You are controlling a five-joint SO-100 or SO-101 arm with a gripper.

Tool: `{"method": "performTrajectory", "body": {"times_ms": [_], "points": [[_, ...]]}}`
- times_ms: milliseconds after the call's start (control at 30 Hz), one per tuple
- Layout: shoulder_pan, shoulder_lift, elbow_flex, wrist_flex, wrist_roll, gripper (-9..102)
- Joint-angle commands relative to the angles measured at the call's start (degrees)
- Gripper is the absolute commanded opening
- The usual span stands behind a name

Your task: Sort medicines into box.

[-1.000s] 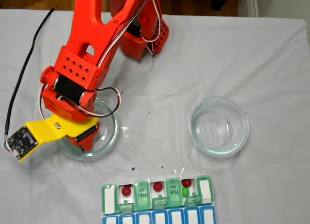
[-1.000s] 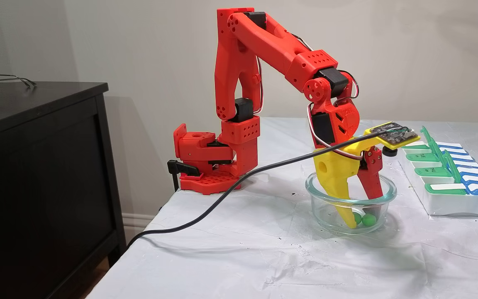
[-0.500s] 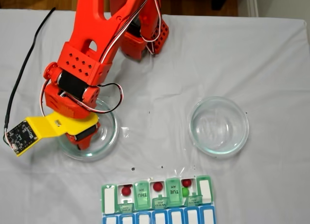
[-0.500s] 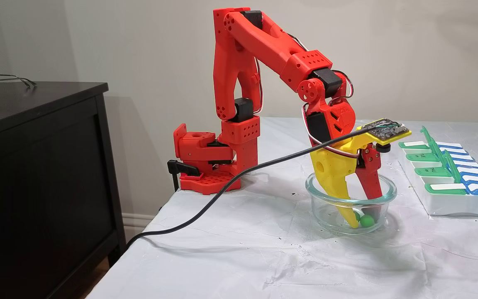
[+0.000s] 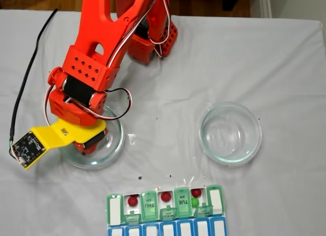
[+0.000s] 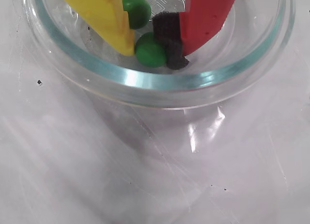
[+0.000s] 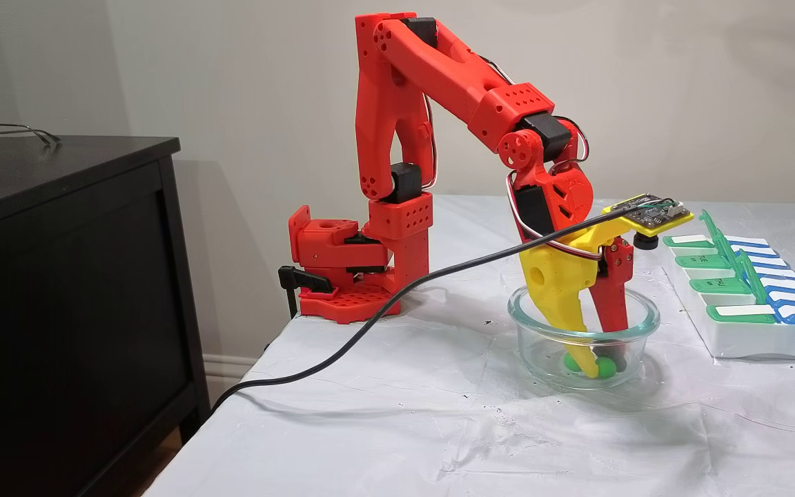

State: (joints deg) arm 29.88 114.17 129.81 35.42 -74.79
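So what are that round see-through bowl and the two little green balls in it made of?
The round clear bowl looks like glass: thick greenish rim, sharp reflections. The two small green balls look smooth and slightly glossy, perhaps plastic or candy; it's hard to tell.

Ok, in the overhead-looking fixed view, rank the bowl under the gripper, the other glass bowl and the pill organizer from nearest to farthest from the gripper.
1. Left bowl: the gripper is inside it.
2. Pill organizer: below, toward the right.
3. Empty bowl: far right.
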Motion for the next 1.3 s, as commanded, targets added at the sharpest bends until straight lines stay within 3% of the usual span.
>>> {"method": "performTrajectory", "body": {"times_ms": [0, 333, 500, 600, 833, 1133, 1267], "points": [[-0.97, 4.22, -2.55, 3.16, 0.18, 0], [-7.38, 25.31, -11.87, 23.82, 8.44, 0], [-13.54, 26.37, -22.32, 28.48, 18.98, 0], [-17.40, 26.10, -22.32, 26.46, 26.19, 0], [-30.67, 23.73, -11.16, 11.95, 44.03, 0], [-34.80, 12.74, -12.83, -0.79, 49.66, 0], [-33.84, 0.44, -22.85, 1.41, 50.27, 0]]}}
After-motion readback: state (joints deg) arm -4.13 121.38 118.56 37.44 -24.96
